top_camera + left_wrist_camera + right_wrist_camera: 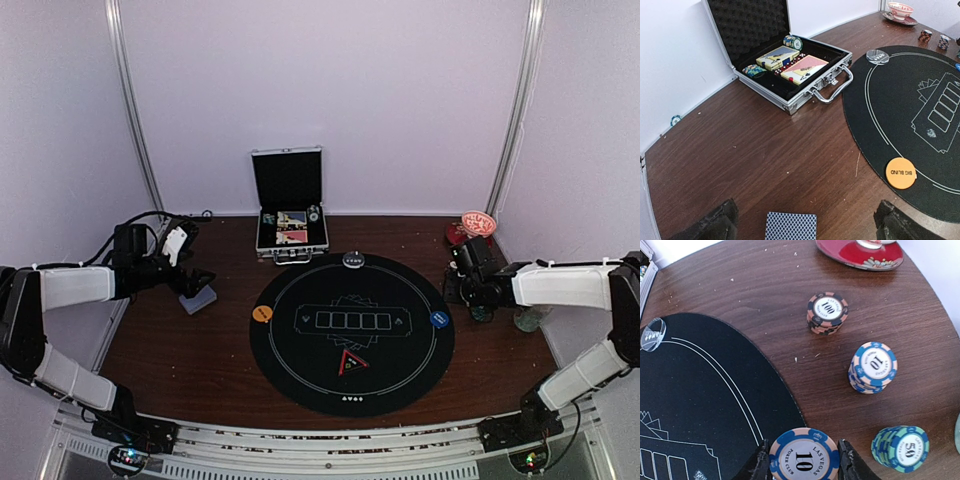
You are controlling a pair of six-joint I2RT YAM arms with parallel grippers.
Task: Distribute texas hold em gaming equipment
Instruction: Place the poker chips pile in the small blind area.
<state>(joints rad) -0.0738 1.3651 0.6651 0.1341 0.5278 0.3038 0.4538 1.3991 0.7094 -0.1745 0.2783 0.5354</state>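
Dark brown wood forms the table (180, 350), closed in by pale walls. A large round black mat (352, 385) with white markings lies at its middle. Behind the mat, an open silver case (765, 92) holds two card boxes (802, 69) and some teal chips (793, 42). Three button discs sit on the mat's rim: an orange disc (901, 173) on the left, a blue disc (439, 319) on the right and a dark disc (353, 260) at the far side.

Left of the mat, the left claw (805, 207) hangs low over the wood with its fingers (715, 225) spread wide and holding nothing. A small stack of grey-blue-backed playing cards (790, 226) lies flat on the table below the fingers, touching neither. One loose chip (675, 120) rests by the back wall.

At the mat's right edge, the right claw (804, 455) is closed on a blue-and-peach chip (804, 462) marked 10, a finger against each side. The wrist view cuts off too low to show whether more chips sit beneath it.

Just beyond, three stacks stand apart on bare wood: a black-and-peach stack (827, 312) marked 100, a blue stack (873, 366) marked 10 and a teal stack (901, 447) marked 50. A red saucer (860, 252) sits in the far right corner.
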